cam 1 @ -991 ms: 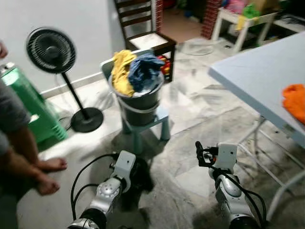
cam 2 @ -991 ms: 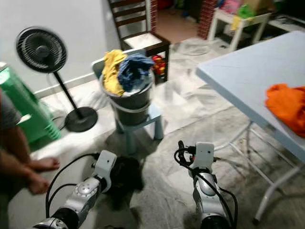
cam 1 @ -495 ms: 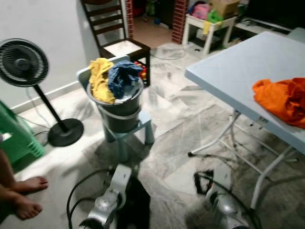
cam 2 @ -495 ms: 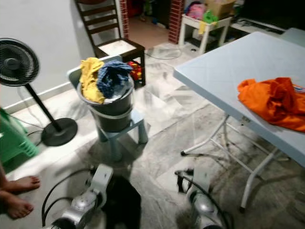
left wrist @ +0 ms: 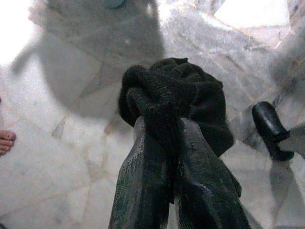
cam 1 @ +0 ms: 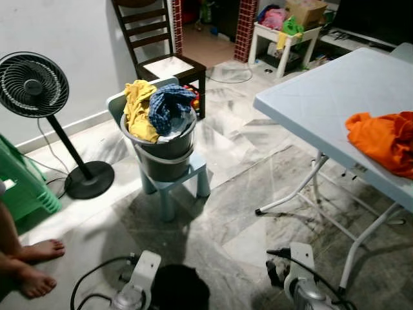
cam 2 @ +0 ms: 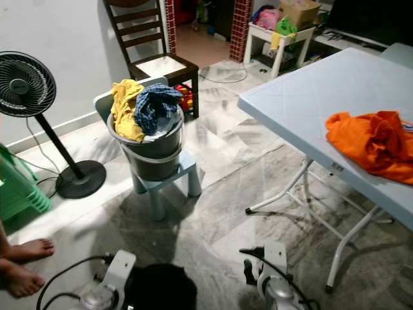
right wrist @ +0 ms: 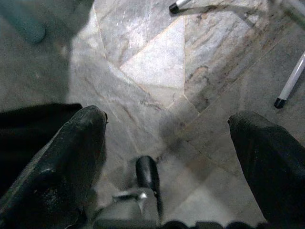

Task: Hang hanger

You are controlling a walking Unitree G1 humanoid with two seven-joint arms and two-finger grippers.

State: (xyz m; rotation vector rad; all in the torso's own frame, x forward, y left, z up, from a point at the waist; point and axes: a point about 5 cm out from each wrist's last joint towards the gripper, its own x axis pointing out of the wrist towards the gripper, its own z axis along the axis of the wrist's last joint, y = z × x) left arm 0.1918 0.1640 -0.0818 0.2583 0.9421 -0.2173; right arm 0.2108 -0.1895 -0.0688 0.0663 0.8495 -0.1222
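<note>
My left gripper (left wrist: 164,124) is shut on a bunched black cloth (left wrist: 176,95), held low over the marble floor. From the head the cloth (cam 1: 181,287) is a dark lump at the bottom edge, beside the left wrist (cam 1: 145,271). My right gripper (right wrist: 167,117) is open, its fingers (right wrist: 71,152) spread wide over bare floor; it sits low at the right (cam 1: 276,272). An orange garment (cam 1: 381,139) lies on the white folding table (cam 1: 310,97). A grey bucket (cam 1: 164,152) heaped with yellow and blue clothes stands on a pale blue stool (cam 1: 177,184).
The table's metal legs (cam 1: 303,187) slant to the floor close to my right arm. A standing fan (cam 1: 32,84) and a green plastic object (cam 1: 22,187) are at the left. A person's bare feet (cam 1: 32,265) rest at the far left. A wooden chair (cam 1: 161,45) stands behind the bucket.
The camera has swung right and tilted, so the table and orange garment fill more of the right side. Both arms sit lower in the picture. The left gripper still holds the black cloth.
</note>
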